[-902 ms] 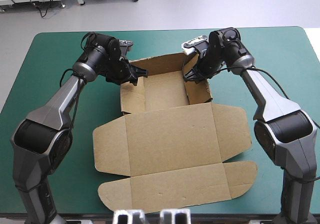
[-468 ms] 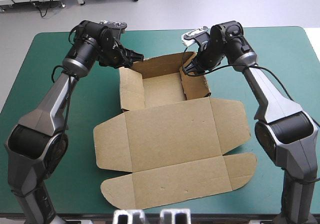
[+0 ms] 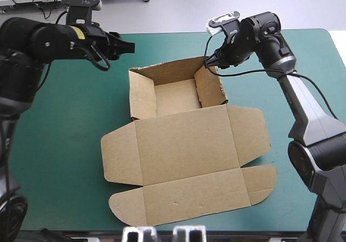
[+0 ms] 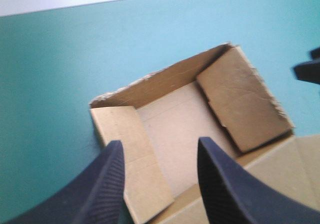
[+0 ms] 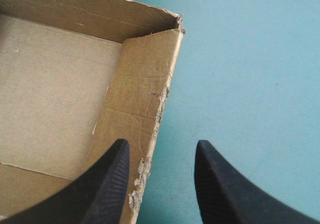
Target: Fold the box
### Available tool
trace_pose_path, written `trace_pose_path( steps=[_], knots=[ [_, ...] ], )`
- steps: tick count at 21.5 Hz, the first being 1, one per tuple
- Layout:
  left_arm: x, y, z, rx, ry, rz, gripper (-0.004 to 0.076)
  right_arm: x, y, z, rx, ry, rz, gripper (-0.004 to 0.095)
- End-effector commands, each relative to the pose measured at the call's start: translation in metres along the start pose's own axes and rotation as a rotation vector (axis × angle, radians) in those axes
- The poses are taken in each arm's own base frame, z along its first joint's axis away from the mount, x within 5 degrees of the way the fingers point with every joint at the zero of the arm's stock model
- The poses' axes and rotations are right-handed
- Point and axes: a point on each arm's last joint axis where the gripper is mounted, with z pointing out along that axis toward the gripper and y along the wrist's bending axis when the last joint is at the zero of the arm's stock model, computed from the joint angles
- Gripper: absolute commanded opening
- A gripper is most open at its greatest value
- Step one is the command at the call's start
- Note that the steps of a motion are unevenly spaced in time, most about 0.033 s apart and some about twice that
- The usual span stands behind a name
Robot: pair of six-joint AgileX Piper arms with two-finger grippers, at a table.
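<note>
Left end effector (image 3: 130,46) first: you've got it open, black fingers well apart, raised above the tabletop (image 3: 54,123) at about 10 o'clock from the box (image 3: 184,145) and gripping nothing. Its wrist view looks down between those fingers (image 4: 105,184) into the tray (image 4: 172,129), with the tip of the other arm just showing beyond the tray's right wall. Now the right end effector (image 3: 208,64): open as well, empty, parked at the tray's 1 o'clock corner, just beside the far end of the right wall (image 3: 212,88). From its own camera one finger hangs over that wall's ragged top edge and the other over bare teal-green cover outside it, so the wall runs between them; you can't tell whether either finger touches the board. The brown box sits mid-tabletop: tray at 12 o'clock with far wall and both side walls raised, lid (image 3: 184,185) lying flat toward 6 o'clock, its rounded flaps spread out at 3 and 9 o'clock.
</note>
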Motion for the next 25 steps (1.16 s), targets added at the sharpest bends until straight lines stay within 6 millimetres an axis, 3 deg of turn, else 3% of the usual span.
trace_pose_path(
  steps=[1,5,10,13,14,17,20,25],
  knots=[
    [0.015,-0.014,-0.05,0.114,-0.03,0.014,0.0294,-0.003,-0.006,-0.016,0.016,-0.036,0.016,0.0395],
    [0.039,-0.011,-0.062,0.106,-0.003,0.052,0.0267,-0.002,-0.01,0.009,-0.054,0.008,0.064,0.0395],
    [0.101,0.003,-0.06,0.048,0.134,0.05,0.0218,0.003,-0.011,0.057,-0.133,0.097,0.107,0.0395],
    [0.125,0.006,-0.064,0.045,0.164,0.046,0.02,0.004,-0.011,0.069,-0.142,0.121,0.115,0.0394],
    [0.134,0.006,-0.068,0.054,0.167,0.042,0.0198,0.005,-0.01,0.073,-0.147,0.128,0.107,0.0354],
    [0.147,0.005,-0.085,0.079,0.133,0.039,0.0198,0.005,-0.01,0.074,-0.152,0.128,0.099,-0.0024],
    [0.156,0.008,-0.098,0.045,0.097,0.057,0.0198,0.004,-0.014,0.068,-0.146,0.116,0.105,-0.0024],
    [0.161,0.011,-0.107,0.013,0.068,0.072,0.0197,0.006,-0.059,0.027,-0.016,0.044,0.148,-0.0024]
  ],
)
